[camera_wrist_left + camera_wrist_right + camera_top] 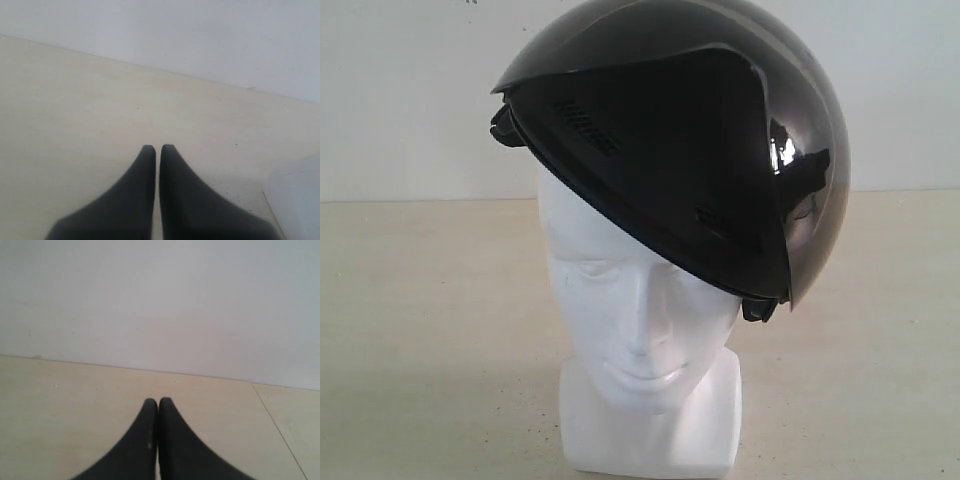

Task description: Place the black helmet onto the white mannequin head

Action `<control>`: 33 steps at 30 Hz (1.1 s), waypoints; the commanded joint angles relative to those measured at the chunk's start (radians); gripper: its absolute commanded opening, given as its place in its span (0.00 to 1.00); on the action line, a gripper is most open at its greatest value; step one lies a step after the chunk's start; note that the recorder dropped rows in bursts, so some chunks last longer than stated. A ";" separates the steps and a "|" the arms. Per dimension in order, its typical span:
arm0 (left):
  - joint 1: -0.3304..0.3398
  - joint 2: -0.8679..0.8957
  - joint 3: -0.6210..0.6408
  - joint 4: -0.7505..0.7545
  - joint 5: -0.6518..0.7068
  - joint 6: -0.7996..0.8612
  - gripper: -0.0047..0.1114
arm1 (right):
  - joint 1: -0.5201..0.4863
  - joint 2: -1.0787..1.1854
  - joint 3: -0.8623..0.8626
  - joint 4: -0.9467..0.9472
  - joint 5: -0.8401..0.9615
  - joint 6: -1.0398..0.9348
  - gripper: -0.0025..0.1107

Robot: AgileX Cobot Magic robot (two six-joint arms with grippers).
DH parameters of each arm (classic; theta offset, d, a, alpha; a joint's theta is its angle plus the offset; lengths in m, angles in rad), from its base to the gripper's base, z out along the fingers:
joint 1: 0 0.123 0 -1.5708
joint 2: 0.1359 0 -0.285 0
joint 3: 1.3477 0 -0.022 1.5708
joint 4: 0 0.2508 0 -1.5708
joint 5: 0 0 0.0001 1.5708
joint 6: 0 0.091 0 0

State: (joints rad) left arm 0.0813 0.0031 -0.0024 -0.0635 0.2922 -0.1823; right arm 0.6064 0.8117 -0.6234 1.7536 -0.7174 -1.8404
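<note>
The black helmet [680, 150] sits tilted on top of the white mannequin head [640, 330] in the exterior view, its visor side low on the right and covering the forehead. The face below it shows, and the neck base stands on the table. Neither arm appears in that view. My left gripper [158, 149] is shut over bare table, nothing between its dark fingers. My right gripper [158, 401] is shut too, also empty, pointing at the table and the wall behind it.
The beige table [420, 330] stretches around the head, with a white wall [400, 90] behind. A pale blurred object [297, 200] shows at the edge of the left wrist view. A seam [277, 425] runs across the tabletop in the right wrist view.
</note>
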 commanded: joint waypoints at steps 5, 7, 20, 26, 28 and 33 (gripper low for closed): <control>-0.006 -0.003 0.002 -0.007 0.000 0.000 0.08 | 0.002 -0.002 0.035 -0.009 -0.067 -0.001 0.02; -0.006 -0.003 0.002 -0.007 0.000 0.000 0.08 | 0.002 -0.002 0.045 -0.009 -0.090 -0.001 0.02; -0.006 -0.003 0.002 -0.007 0.000 0.000 0.08 | 0.002 -0.002 0.134 -0.009 0.016 0.246 0.02; -0.006 -0.003 0.002 -0.007 0.000 0.000 0.08 | 0.002 -0.002 0.134 -0.009 0.181 0.403 0.02; -0.006 -0.003 0.002 -0.007 0.000 0.000 0.08 | 0.002 -0.002 0.134 -0.009 0.245 0.422 0.02; -0.006 -0.003 0.002 -0.007 0.000 0.000 0.08 | 0.002 -0.002 0.134 -0.009 0.273 0.429 0.02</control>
State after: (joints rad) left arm 0.0813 0.0031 -0.0024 -0.0635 0.2922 -0.1823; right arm 0.6064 0.8117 -0.4884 1.7517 -0.4574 -1.4192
